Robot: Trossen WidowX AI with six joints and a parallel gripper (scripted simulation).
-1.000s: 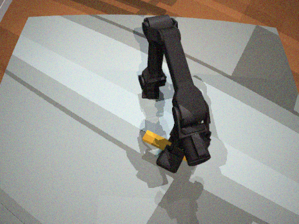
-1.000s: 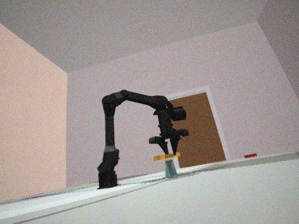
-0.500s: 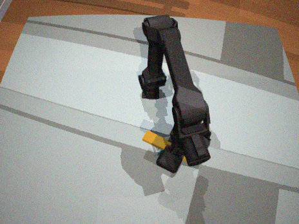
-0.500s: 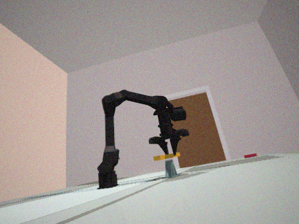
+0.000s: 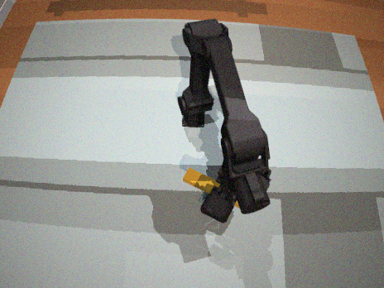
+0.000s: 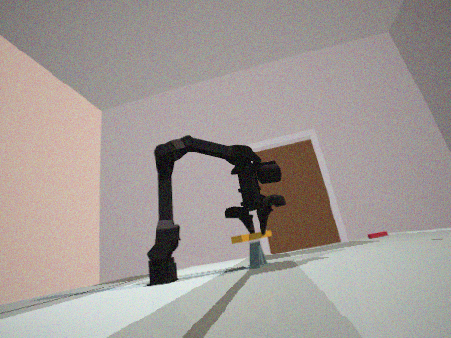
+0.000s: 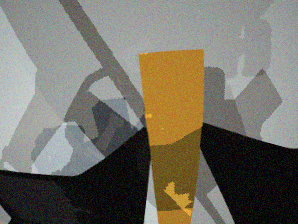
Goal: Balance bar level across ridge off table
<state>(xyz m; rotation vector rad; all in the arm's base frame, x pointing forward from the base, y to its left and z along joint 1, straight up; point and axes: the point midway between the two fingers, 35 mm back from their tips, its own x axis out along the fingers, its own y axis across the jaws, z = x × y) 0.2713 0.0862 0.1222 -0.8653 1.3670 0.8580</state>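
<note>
An orange-yellow bar (image 5: 194,178) (image 6: 239,239) (image 7: 172,95) is held crosswise between my fingertips. It looks close to level in the exterior view, a little above the table. My gripper (image 6: 259,233) (image 7: 172,131) is shut on the bar near its middle; in the top view the wrist and gripper body hide the fingertips. The teal ridge (image 6: 257,255) stands upright on the table directly under the bar. No gap shows between bar and ridge in the exterior view, but I cannot tell whether they touch. Only a sliver of the ridge (image 5: 203,197) shows in the top view; the wrist view does not show it clearly.
The arm's base (image 5: 193,119) (image 6: 162,272) stands to the left of the ridge in the exterior view. A small red block (image 6: 377,235) lies far off at the right in the exterior view. Bands of shadow cross the pale table (image 5: 83,120). A brown door (image 6: 301,194) is in the wall behind.
</note>
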